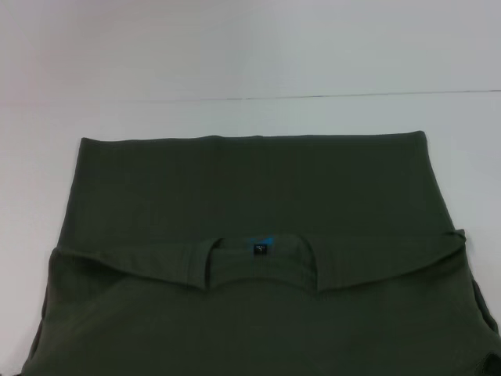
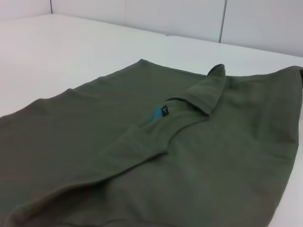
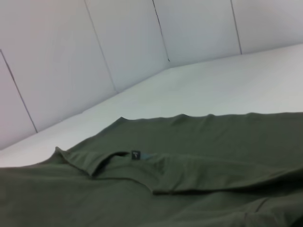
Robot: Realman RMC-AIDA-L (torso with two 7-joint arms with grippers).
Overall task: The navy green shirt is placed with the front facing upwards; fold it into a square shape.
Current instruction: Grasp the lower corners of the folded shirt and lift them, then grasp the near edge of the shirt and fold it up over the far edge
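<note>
Olive cotton navy green shirt [image 1: 250,196] lies folded across the white table [image 1: 250,117], collar showing; no tool visible.

A plain dark olive-green shirt [image 1: 250,188] is shown, unpatterned across its visible cloth; a small patch of bright blue print [image 1: 261,243] is seen inside the collar; a tiny black tag [image 1: 260,249] is set against it; the worktop [image 1: 235,63] beneath is plain white; white wall panels [image 3: 94,56] are seen behind.

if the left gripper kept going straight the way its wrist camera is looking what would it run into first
Most likely the navy green shirt, near its collar, though depth is unclear. The gripper itself is out of view.
</note>
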